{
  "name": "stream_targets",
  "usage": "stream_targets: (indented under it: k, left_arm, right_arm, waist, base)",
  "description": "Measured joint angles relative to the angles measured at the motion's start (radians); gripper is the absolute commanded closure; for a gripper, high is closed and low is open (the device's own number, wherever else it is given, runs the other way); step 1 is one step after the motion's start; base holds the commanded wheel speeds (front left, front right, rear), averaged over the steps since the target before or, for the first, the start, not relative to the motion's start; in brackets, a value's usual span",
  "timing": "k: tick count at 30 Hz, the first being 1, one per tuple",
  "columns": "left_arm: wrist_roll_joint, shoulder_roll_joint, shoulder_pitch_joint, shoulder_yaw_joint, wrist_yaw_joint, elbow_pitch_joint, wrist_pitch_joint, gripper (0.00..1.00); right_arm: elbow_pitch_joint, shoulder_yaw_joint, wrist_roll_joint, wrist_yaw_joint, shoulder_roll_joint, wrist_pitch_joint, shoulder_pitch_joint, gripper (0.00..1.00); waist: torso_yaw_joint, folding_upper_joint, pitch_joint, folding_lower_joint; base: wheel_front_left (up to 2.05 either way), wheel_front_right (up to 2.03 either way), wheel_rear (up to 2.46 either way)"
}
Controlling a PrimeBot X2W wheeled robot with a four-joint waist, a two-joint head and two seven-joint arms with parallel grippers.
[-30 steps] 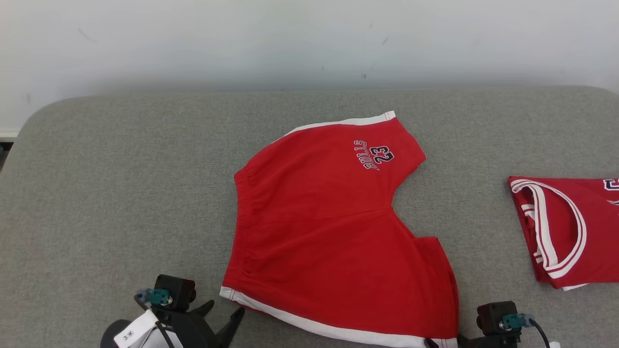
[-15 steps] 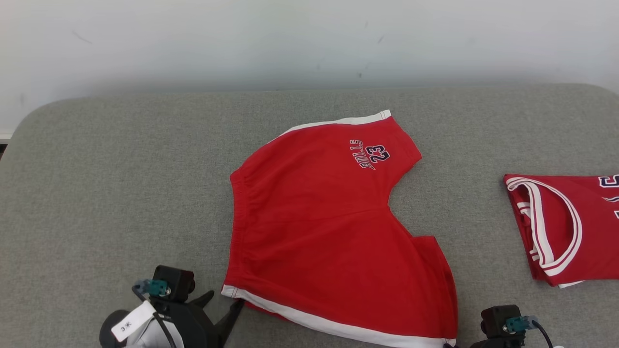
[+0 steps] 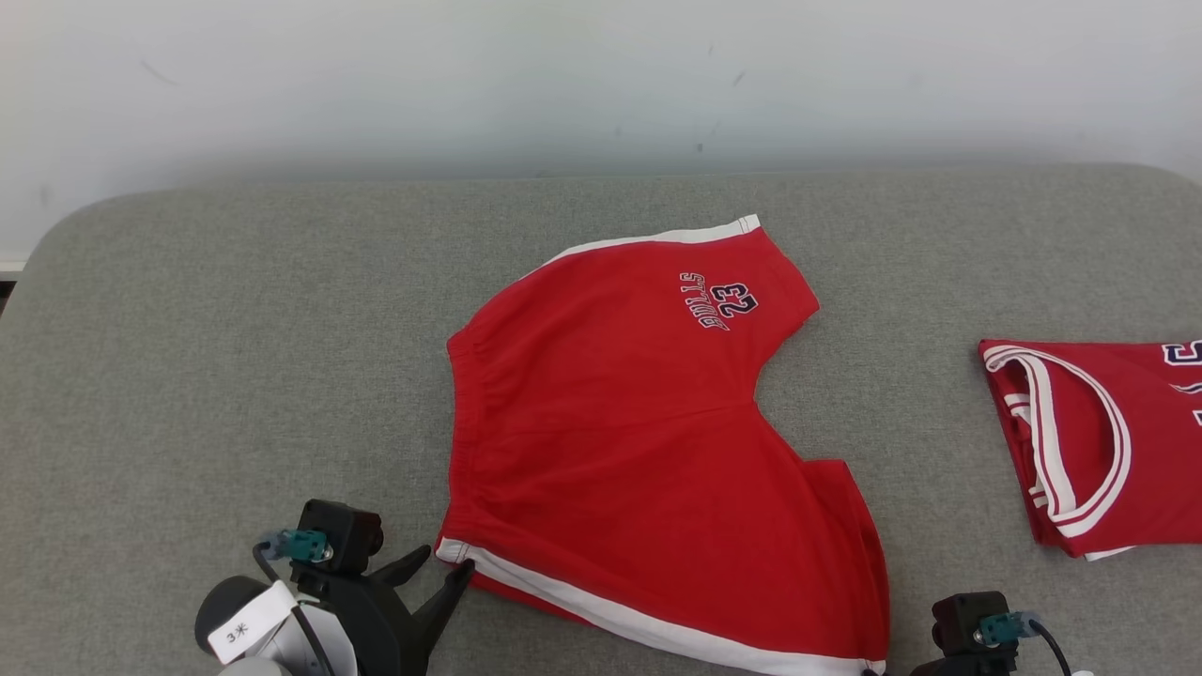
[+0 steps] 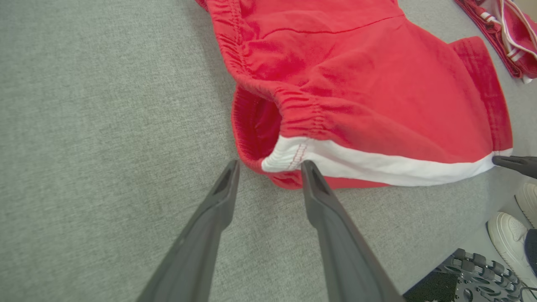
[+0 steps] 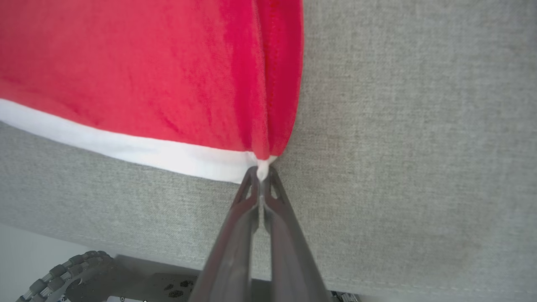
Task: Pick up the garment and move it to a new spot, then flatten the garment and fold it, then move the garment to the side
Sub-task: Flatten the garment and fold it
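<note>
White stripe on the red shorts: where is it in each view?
Head view: white stripe at bottom centre, along the near edge of the shorts.
Left wrist view: from centre to right edge.
Right wrist view: from left edge to centre.
Shared landmark: the stripe's end corner, pinched by the right gripper.

Black left end effector (image 3: 447, 560) (teal connector (image 3: 302, 545))

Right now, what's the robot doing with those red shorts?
The robot is getting hold of the red shorts lying on the grey table. Its right gripper is pinched shut on one corner of the white stripe. Its left gripper is open, with its fingers either side of the other corner. A red jersey lies off to the right.
</note>
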Motion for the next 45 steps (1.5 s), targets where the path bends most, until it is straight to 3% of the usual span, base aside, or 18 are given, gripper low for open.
stream_targets:
  k: [7, 12, 14, 15, 16, 18, 20, 22, 25, 26, 27, 28, 35, 45]
  left_arm:
    - [0.0, 0.002, -0.003, -0.002, -0.006, -0.013, 0.0, 0.26]
    - [0.002, 0.022, -0.003, -0.001, -0.006, -0.033, 0.001, 0.12]
    - [0.002, 0.027, -0.003, -0.001, -0.007, -0.045, 0.001, 0.3]
    - [0.002, 0.027, -0.003, -0.003, -0.012, -0.05, 0.001, 0.35]
    - [0.002, 0.026, -0.003, -0.007, -0.014, -0.056, 0.003, 0.52]
    - [0.002, 0.026, -0.002, -0.012, -0.015, -0.058, 0.01, 0.62]
    - [0.001, 0.026, -0.002, -0.014, -0.015, -0.058, 0.012, 0.62]
    - [0.0, 0.026, -0.001, -0.015, -0.015, -0.058, 0.019, 0.52]
    - [-0.003, 0.027, 0.002, -0.017, -0.015, -0.058, 0.026, 0.56]
    - [-0.007, 0.027, 0.003, -0.019, -0.015, -0.058, 0.028, 0.67]
    - [-0.009, 0.027, 0.004, -0.02, -0.015, -0.058, 0.03, 0.92]
    - [-0.009, 0.028, 0.005, -0.022, -0.015, -0.059, 0.036, 1.0]
    - [-0.03, 0.044, 0.036, 0.007, -0.012, -0.09, 0.036, 1.0]
    - [-0.047, 0.08, 0.109, 0.046, 0.031, -0.181, 0.023, 1.0]
  right_arm:
    - [-0.005, 0.0, 0.0, 0.0, 0.0, 0.009, 0.0, 1.0]
    - [-0.006, -0.002, 0.0, -0.004, 0.0, 0.016, 0.0, 1.0]
    - [-0.007, -0.003, 0.0, -0.008, 0.001, 0.017, 0.0, 1.0]
    - [-0.007, -0.003, 0.0, -0.008, 0.001, 0.017, 0.001, 1.0]
    - [-0.008, -0.003, 0.0, -0.008, 0.001, 0.018, 0.001, 1.0]
    - [-0.009, -0.003, 0.0, -0.008, 0.001, 0.022, 0.001, 1.0]
    - [-0.01, -0.003, 0.0, -0.008, 0.001, 0.025, 0.001, 1.0]
    - [-0.011, -0.003, 0.0, -0.008, 0.001, 0.025, 0.001, 1.0]
    - [-0.012, -0.003, 0.0, -0.008, 0.001, 0.026, 0.001, 1.0]
    - [-0.012, -0.003, 0.0, -0.008, 0.001, 0.026, 0.001, 1.0]
    - [-0.012, -0.003, 0.0, -0.008, 0.001, 0.026, 0.001, 1.0]
    - [-0.012, -0.003, 0.0, -0.008, 0.001, 0.026, 0.001, 1.0]
    - [-0.038, -0.033, 0.054, -0.007, 0.015, 0.026, 0.012, 1.0]
    - [-0.164, -0.12, 0.154, 0.037, -0.007, 0.016, 0.071, 1.0]
  waist:
    - [0.003, 0.0, 0.0, 0.0]
    - [0.002, 0.0, 0.0, 0.0]
    - [0.002, 0.0, 0.0, 0.0]
    - [0.003, 0.0, 0.0, 0.0]
    - [0.003, 0.0, 0.0, 0.0]
    - [0.004, 0.0, -0.001, 0.0]
    - [0.004, 0.0, -0.001, 0.0]
    - [0.005, 0.0, -0.002, 0.0]
    - [0.005, 0.0, -0.003, 0.0]
    - [0.005, 0.0, -0.004, 0.0]
    - [0.005, 0.0, -0.004, 0.0]
    - [0.005, 0.0, -0.005, 0.0]
    - [0.004, 0.0, -0.01, 0.0]
    - [0.007, 0.0, -0.02, 0.0]
  base:
    - [0.0, 0.0, 0.0]
    - [0.0, 0.0, 0.0]
    - [0.0, 0.0, 0.0]
    - [0.0, 0.0, 0.0]
    - [0.0, 0.0, 0.0]
    - [0.0, 0.0, 0.0]
    - [0.0, 0.0, 0.0]
    - [0.0, 0.0, 0.0]
    - [0.0, 0.0, 0.0]
    - [0.0, 0.0, 0.0]
    - [0.0, 0.0, 0.0]
    - [0.0, 0.0, 0.0]
    - [0.0, 0.0, 0.0]
    - [0.0, 0.0, 0.0]
